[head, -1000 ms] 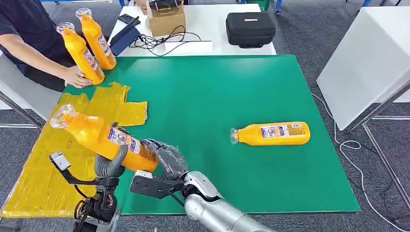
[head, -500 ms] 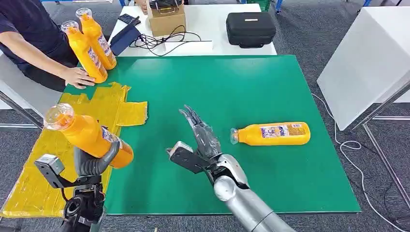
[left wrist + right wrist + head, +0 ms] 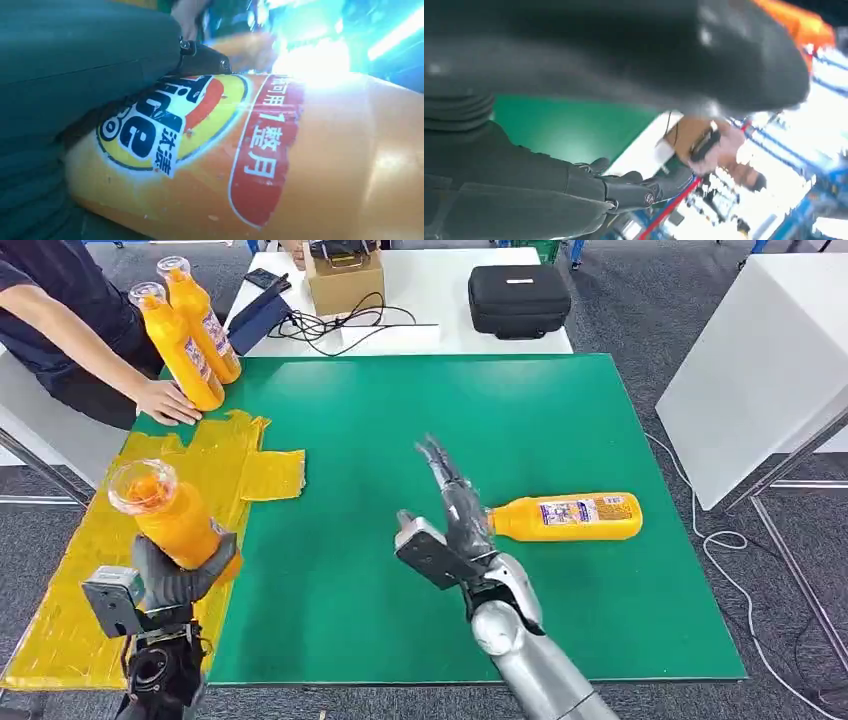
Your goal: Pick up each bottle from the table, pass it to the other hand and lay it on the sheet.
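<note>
My left hand (image 3: pixel 175 575) grips an orange bottle (image 3: pixel 168 513) with a clear cap, held nearly upright over the yellow sheet (image 3: pixel 120 540) at the mat's left side. Its printed label (image 3: pixel 170 120) fills the left wrist view, beside the grey thumb. My right hand (image 3: pixel 455 510) is open with fingers stretched out above the green mat (image 3: pixel 420 430), close to the cap end of a second orange bottle (image 3: pixel 565 517) lying on its side. Two more orange bottles (image 3: pixel 190 335) stand at the far left corner, where a person's hand (image 3: pixel 165 400) rests.
A person in dark clothes (image 3: pixel 60 330) leans in at the far left. Behind the mat a white table (image 3: pixel 420 300) carries a black case (image 3: pixel 517 298), a cardboard box (image 3: pixel 343 280) and cables. A white panel (image 3: pixel 760 370) stands to the right.
My right hand let go of the bottle and swung right toward the lying bottle. My left hand carried the bottle left over the sheet and tipped it more upright.
</note>
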Motion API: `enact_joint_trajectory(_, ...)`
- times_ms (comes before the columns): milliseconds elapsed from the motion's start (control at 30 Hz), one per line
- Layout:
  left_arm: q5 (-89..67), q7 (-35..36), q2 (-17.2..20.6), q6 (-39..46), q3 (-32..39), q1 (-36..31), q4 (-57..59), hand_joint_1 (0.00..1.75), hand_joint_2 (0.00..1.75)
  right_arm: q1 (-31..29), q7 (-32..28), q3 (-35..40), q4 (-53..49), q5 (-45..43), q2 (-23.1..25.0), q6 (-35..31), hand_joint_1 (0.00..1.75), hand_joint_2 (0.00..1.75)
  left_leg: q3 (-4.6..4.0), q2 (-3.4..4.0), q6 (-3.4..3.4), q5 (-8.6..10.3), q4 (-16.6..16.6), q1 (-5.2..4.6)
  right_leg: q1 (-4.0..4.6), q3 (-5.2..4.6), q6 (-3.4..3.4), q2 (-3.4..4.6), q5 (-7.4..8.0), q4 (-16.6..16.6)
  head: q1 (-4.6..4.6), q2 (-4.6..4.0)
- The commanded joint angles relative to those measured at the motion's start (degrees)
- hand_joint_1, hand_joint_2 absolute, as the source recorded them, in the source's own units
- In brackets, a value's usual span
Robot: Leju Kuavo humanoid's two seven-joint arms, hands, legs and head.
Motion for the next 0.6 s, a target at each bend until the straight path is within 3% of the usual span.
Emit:
enact_joint_trajectory(33,-36.2,4.1,6.1,31.6,0.8,-3.4,8.6,1.75,1.75,1.0,-3.2,-8.0,-9.4,-7.2,-10.0,4.3,0.00,0.00,0.17,-0.21,-0.01,-0.02,0.0,0.02,0.02,0.27,0.09,-0.28,-0.06,-0.1,0.00,0.00)
enact_joint_trajectory(67,-37.6,4.5,6.7,31.6,0.4,-3.9,11.0,1.75,1.75,0.6,-3.3,-8.0,-9.4,-7.8,-10.3,4.6,0.00,0.00,0.15,-0.13,0.00,0.00,-0.1,-0.01,-0.01,0.21,0.07,-0.19,-0.03,-0.1,0.00,0.00)
enact_joint_trajectory(100,-59.1,15.9,10.9,31.6,-1.6,-7.8,22.9,1.75,1.75,-1.0,-3.7,-6.5,-8.3,-10.1,-11.4,6.8,0.00,0.00,0.22,-0.07,-0.01,-0.03,0.0,0.00,0.00,0.27,0.09,-0.16,-0.04,-0.1,-0.02,0.00)
enact_joint_trajectory(167,-67.3,7.7,8.3,31.6,8.1,-12.0,31.5,1.75,1.75,-2.8,-4.3,-5.1,-6.5,-11.7,-11.6,6.9,0.00,0.00,0.33,-0.08,-0.05,0.03,-0.2,-0.01,-0.01,0.36,0.06,-0.20,-0.02,-0.1,0.00,0.00)
enact_joint_trajectory(233,-72.1,6.7,7.8,31.6,11.3,-14.0,36.1,1.75,1.75,-3.9,-4.4,-4.1,-5.1,-12.1,-11.1,7.1,0.00,0.00,0.30,-0.05,-0.03,0.05,-0.1,-0.06,-0.08,0.26,0.03,-0.09,0.01,-0.1,0.00,0.00)
enact_joint_trajectory(300,-73.5,8.6,8.5,31.6,10.2,-16.3,39.9,1.75,1.75,-4.8,-4.6,-3.2,-4.2,-12.6,-10.6,7.3,0.00,0.00,0.24,0.03,-0.04,0.02,-0.1,0.04,0.03,0.23,0.05,0.01,0.05,0.0,0.00,0.00)
enact_joint_trajectory(600,-73.2,8.7,8.0,31.6,10.2,-14.6,39.4,1.75,1.75,-4.7,-4.4,-3.1,-4.4,-12.5,-10.6,7.0,0.00,0.00,0.34,0.07,-0.02,-0.09,0.0,0.07,0.07,0.37,0.13,0.01,-0.04,0.0,-0.02,0.00)
